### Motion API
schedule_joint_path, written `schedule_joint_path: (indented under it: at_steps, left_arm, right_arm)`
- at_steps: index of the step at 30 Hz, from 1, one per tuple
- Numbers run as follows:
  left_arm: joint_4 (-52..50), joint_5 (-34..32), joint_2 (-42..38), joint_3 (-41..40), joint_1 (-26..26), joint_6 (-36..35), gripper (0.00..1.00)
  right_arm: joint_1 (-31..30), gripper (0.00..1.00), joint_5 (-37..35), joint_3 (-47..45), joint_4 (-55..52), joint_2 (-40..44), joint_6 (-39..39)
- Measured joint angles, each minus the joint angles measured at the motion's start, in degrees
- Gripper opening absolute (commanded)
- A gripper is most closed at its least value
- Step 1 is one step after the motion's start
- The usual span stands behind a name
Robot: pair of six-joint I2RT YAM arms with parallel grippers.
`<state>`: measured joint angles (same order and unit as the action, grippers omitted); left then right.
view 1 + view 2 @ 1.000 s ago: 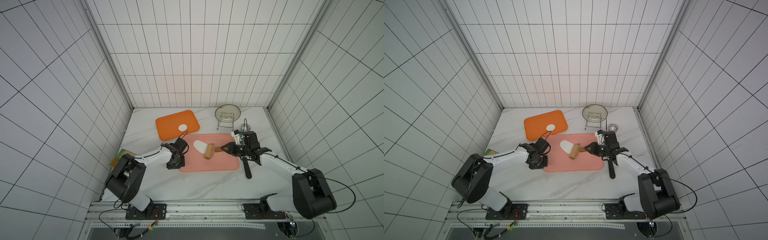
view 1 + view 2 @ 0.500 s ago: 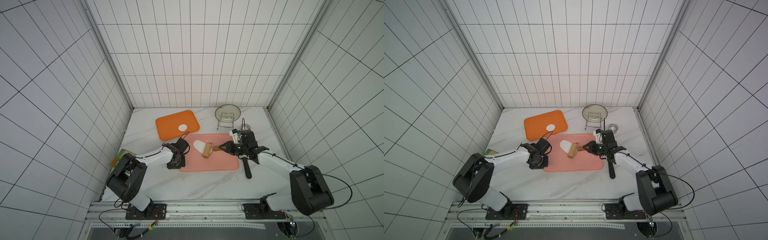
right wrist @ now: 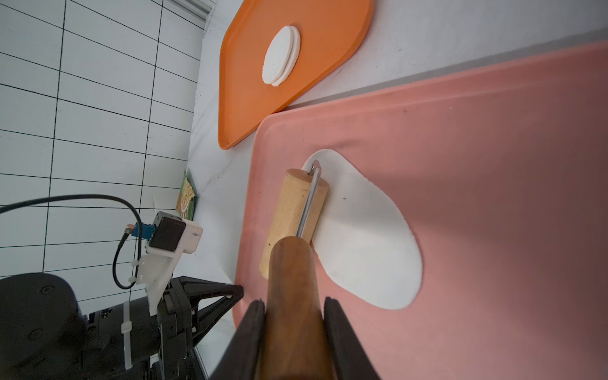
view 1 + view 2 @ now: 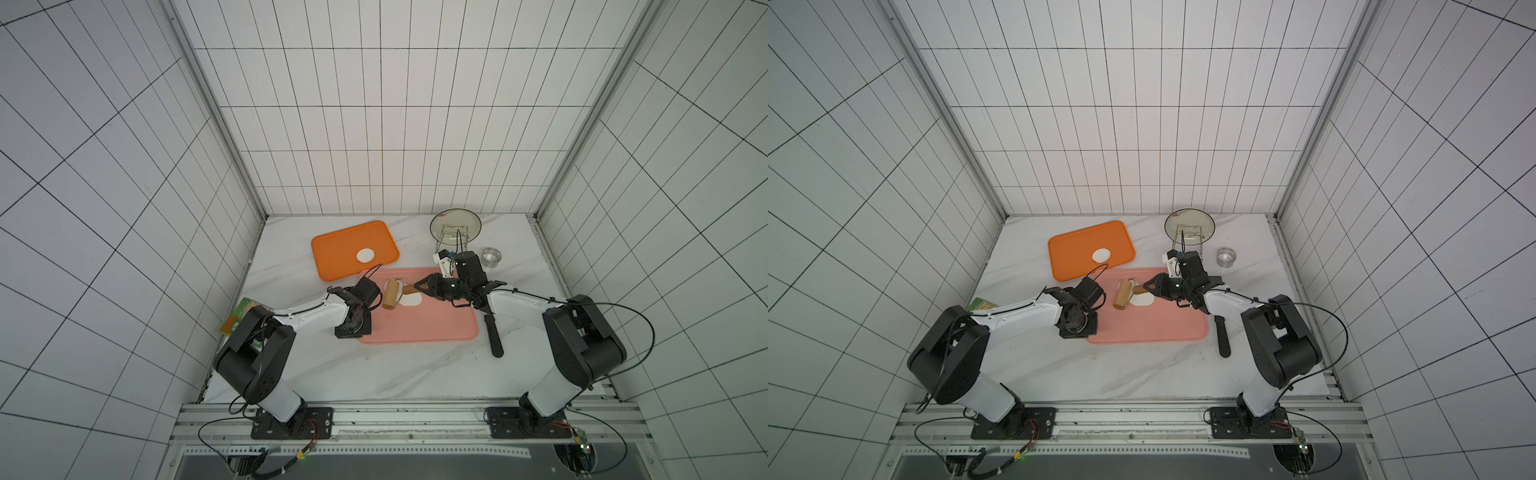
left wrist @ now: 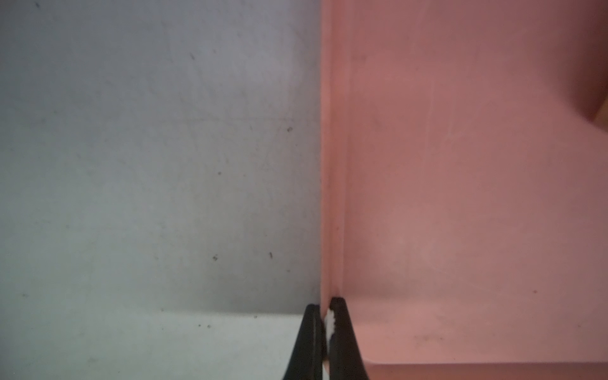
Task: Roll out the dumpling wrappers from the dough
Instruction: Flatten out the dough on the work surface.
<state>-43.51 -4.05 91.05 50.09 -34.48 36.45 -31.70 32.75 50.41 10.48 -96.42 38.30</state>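
While the right gripper [image 3: 294, 306] clamped the roller [image 3: 292, 214] by its dark handle, the wooden drum sat on the dough [image 3: 368, 237], at that piece's margin nearest the left arm. The dough lay flat on the mat [image 3: 493, 148], an uneven oval toward the mat's far left corner, not yet cut. The left gripper [image 5: 324, 317] was pressed together on the mat's near left rim, pinching it. Two wrappers [image 3: 281, 56] were stacked on the tray [image 3: 250, 108], just beyond the mat's far edge, and the ring [image 4: 491, 256] stood off the mat's far right corner.

Several things looked likely to go wrong. Part of the drum overhung bare mat, so a tilted stroke would probably thin one side and leave a wedge. Soft dough might cling to the wood and lift or fold on the pull back. The rim held was narrow; a hard push could tug it free and let the mat skate. A stroke carried further toward the left arm risked a knock against that gripper
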Motion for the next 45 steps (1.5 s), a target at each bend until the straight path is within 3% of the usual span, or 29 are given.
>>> schedule_joint_path:
  at_steps: [10, 20, 26, 34, 45]
  left_arm:
    - [-0.02, 0.00, 0.00, 0.00, 0.09, 0.04, 0.00]
    - [0.37, 2.12, -0.28, -0.31, 1.62, -0.22, 0.00]
    - [0.42, 2.34, -0.28, -0.35, 1.68, -0.46, 0.00]
    - [0.33, 0.20, 0.07, -0.22, -0.13, -0.04, 0.00]
    - [0.09, -1.11, 0.26, -0.04, -1.27, 0.66, 0.00]
  right_arm:
    - [-0.83, 0.00, -0.72, -0.04, 1.77, -0.81, 0.28]
    - [6.91, 0.00, -0.42, -11.34, -1.16, 12.02, -0.35]
    - [9.20, 0.00, -0.79, -12.81, -5.38, 16.09, -1.66]
    - [6.10, 0.00, -1.31, -8.39, -4.72, 10.56, -0.22]
    - [1.60, 0.00, -1.01, -2.08, 4.74, -1.11, 3.13]
